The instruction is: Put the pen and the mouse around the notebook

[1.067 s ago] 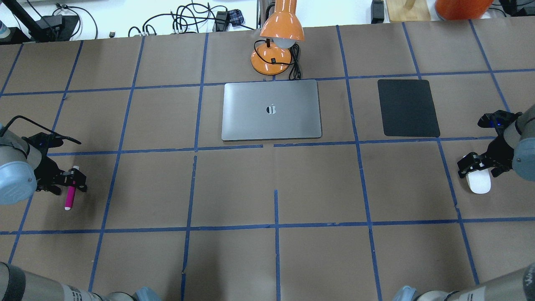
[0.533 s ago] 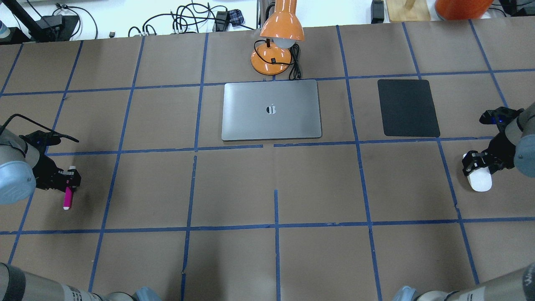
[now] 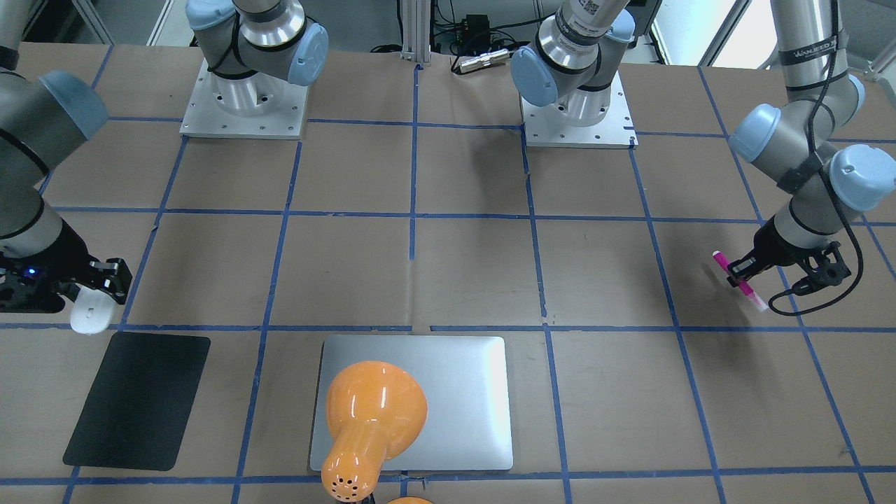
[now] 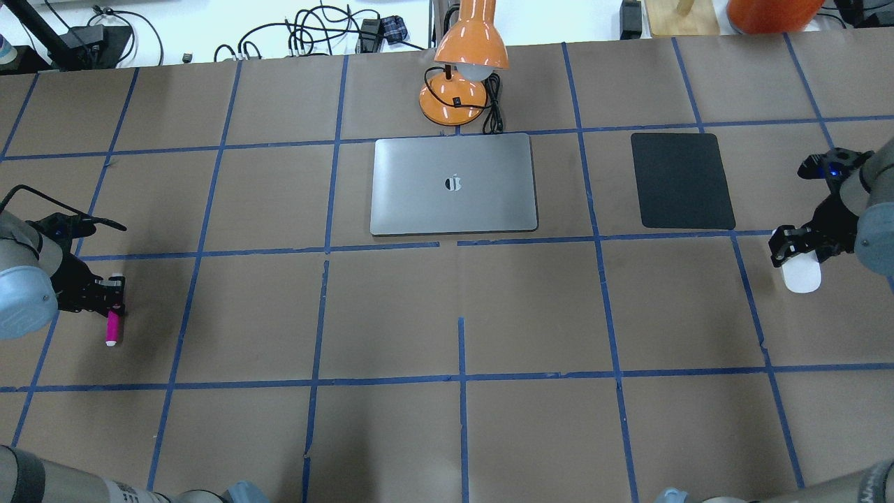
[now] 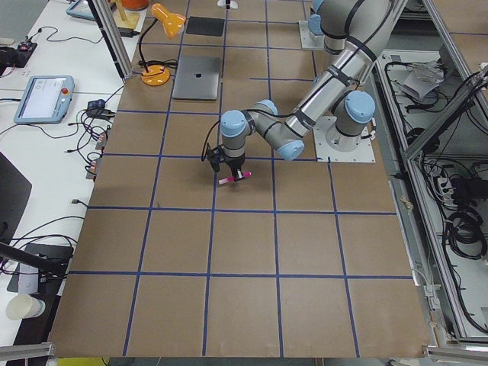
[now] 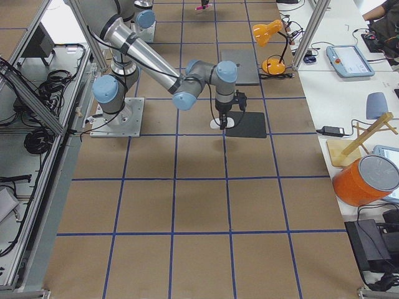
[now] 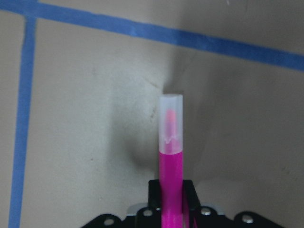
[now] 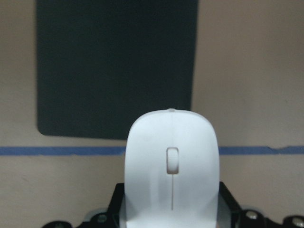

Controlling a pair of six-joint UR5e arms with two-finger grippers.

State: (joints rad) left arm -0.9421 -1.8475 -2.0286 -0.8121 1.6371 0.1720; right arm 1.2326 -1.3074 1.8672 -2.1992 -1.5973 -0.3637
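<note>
The magenta pen [image 4: 112,328] hangs just above the table at the far left, and my left gripper [image 4: 110,299] is shut on its middle. The left wrist view has the pen [image 7: 171,156] sticking out forward, pale cap first. At the far right my right gripper [image 4: 796,248] is shut on the white mouse [image 4: 801,278], which the right wrist view shows as a mouse [image 8: 171,166] held over a blue tape line. The silver notebook [image 4: 454,202] lies flat at the table's middle rear, far from both grippers.
A black mat [image 4: 681,179] lies right of the notebook, just ahead of the mouse. An orange desk lamp [image 4: 464,70] with its cable stands behind the notebook. Blue tape lines grid the brown table [image 4: 461,314].
My right gripper has carried the mouse away from the robot, toward the black mat. My left gripper has drifted slightly forward and up with the pen still in it.
</note>
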